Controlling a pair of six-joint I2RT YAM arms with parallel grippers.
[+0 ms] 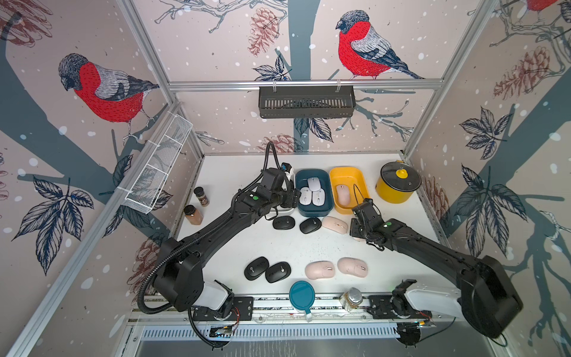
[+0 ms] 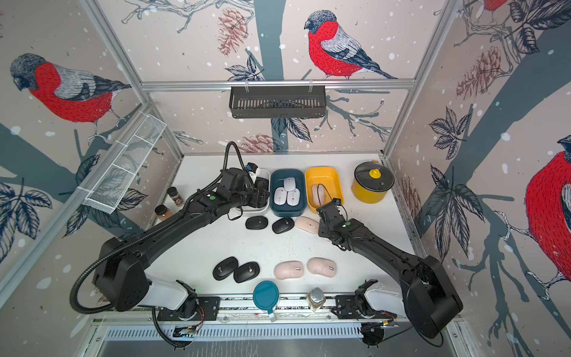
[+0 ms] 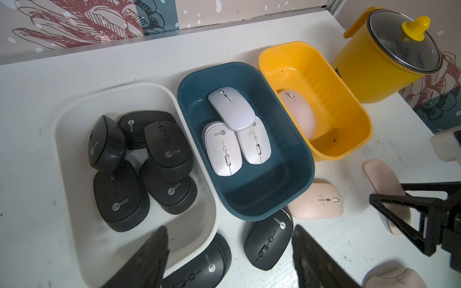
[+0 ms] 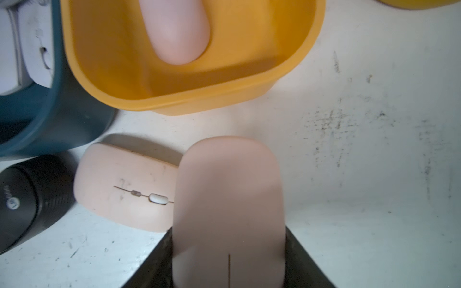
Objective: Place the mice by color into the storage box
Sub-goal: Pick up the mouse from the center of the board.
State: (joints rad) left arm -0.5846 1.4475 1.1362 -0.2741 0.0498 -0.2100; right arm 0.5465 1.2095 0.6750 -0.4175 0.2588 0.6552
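your right gripper [image 4: 228,239] is clamped on the held pink mouse [image 4: 228,184], on the near side of the yellow bin [image 4: 179,106]. lift it clear of the rim, carry it far, and release beside the binned mouse [image 4: 174,30]. your left gripper [image 3: 228,239] hangs open by the white bin [image 3: 67,119].

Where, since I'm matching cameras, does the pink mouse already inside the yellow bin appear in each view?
In a top view: pink mouse inside yellow bin.
In a top view: pink mouse, same bin.
Left wrist: pink mouse inside it, beside the teal bin.
Right wrist: pink mouse inside it, partly cropped.
Shared landmark: the yellow bin.
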